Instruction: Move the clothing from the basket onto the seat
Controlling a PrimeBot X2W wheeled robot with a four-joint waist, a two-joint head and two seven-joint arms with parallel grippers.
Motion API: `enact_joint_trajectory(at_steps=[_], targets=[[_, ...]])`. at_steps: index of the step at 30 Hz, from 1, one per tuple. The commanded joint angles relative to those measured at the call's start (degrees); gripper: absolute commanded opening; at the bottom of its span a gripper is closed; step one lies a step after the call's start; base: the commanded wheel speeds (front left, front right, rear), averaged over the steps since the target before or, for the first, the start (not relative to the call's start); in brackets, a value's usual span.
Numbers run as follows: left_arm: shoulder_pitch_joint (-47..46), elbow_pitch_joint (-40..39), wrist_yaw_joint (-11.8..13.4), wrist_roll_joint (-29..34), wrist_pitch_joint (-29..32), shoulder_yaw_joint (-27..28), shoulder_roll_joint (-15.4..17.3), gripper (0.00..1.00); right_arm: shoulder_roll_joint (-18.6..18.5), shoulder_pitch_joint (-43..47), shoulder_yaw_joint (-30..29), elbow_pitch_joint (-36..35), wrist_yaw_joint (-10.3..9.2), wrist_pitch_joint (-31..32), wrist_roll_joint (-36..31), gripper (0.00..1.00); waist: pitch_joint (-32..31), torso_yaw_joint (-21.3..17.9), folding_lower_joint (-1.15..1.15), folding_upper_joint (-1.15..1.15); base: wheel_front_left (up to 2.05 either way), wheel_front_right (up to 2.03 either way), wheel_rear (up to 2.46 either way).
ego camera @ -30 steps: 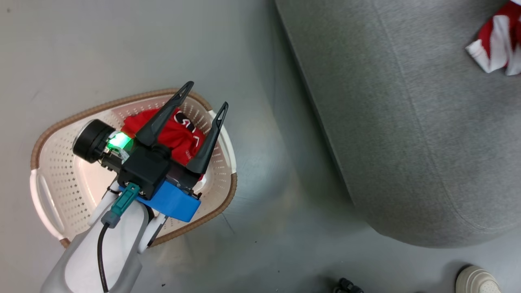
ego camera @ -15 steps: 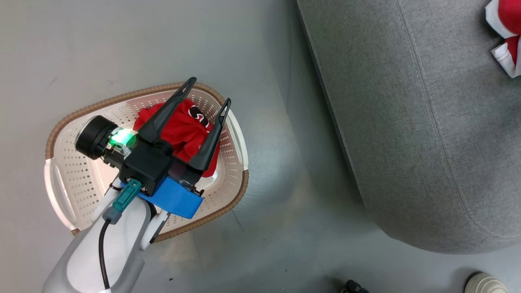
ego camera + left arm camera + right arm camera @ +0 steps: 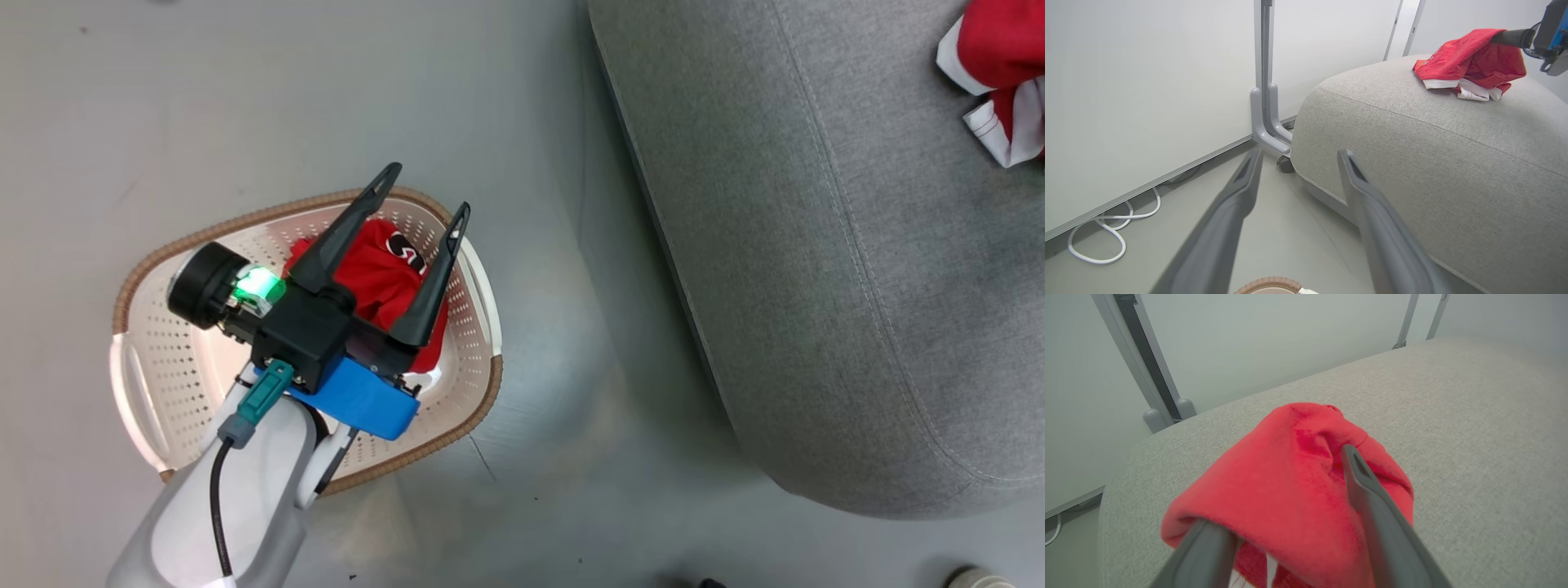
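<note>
Your left end effector hangs released above the logo garment in the basket. It is likely limp and light, so pinch a bunched fold. Your right end effector, spread, wears the other garment on the seat.

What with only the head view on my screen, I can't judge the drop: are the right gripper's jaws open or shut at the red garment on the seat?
Observer: Open. In the right wrist view the right gripper stands with its jaws wide apart and the red garment bunched between them.
Operator: Is the cloth free of the fingers?
Observer: No. Fabric drapes over one finger and hides its tip.
Operator: Is it resting on the seat?
Observer: Yes. The left wrist view shows its white-trimmed edge lying on the seat, well in from the rounded edge.
</note>
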Motion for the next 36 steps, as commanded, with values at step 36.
enact_joint_trajectory(at_steps=[36], targets=[[23.0,4.4,-0.1,-4.1,-0.2,14.6,-11.9,1.0,6.3,35.4,8.1,-28.4,0.01,8.2,-9.5,1.0,-31.3,13.0,0.0,0.0,0.0,0.0,0.0]])
